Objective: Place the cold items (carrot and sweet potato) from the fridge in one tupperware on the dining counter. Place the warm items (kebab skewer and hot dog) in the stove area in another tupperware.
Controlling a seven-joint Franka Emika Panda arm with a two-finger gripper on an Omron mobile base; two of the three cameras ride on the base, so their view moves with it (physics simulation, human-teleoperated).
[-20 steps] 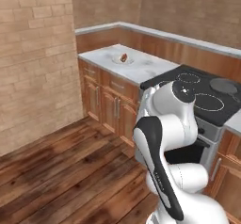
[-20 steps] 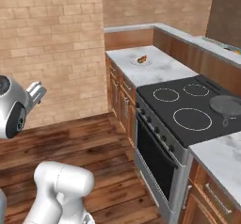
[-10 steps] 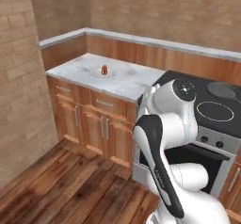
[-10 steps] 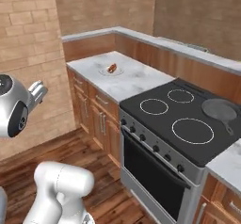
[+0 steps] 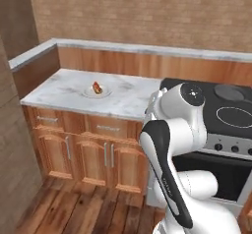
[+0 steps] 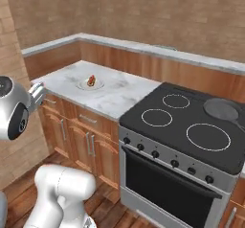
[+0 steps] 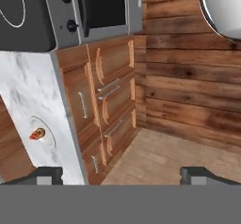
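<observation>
**Brick kitchen, stove corner: hot dog on its plate, jaws wide and empty**

Brick walls back a marble counter (image 5: pixel 59 88) that runs into a black stove (image 6: pixel 191 126), with wooden cabinets (image 5: pixel 88 152) below and plank flooring underneath. You can see the hot dog (image 5: pixel 97 87) lying on a small white plate (image 5: pixel 89 93) near the middle of that counter, well left of the stove. From the hand camera, the same plate sits on the marble at lower left, with the food on it. Your gripper (image 7: pixel 120 175) hangs out over the floor in front of the cabinets, well apart from the plate. Its fingertips (image 7: pixel 47 175) stand spread wide with nothing between them. A grey pan (image 6: pixel 221 109) rests on the stove's back right burner.
</observation>
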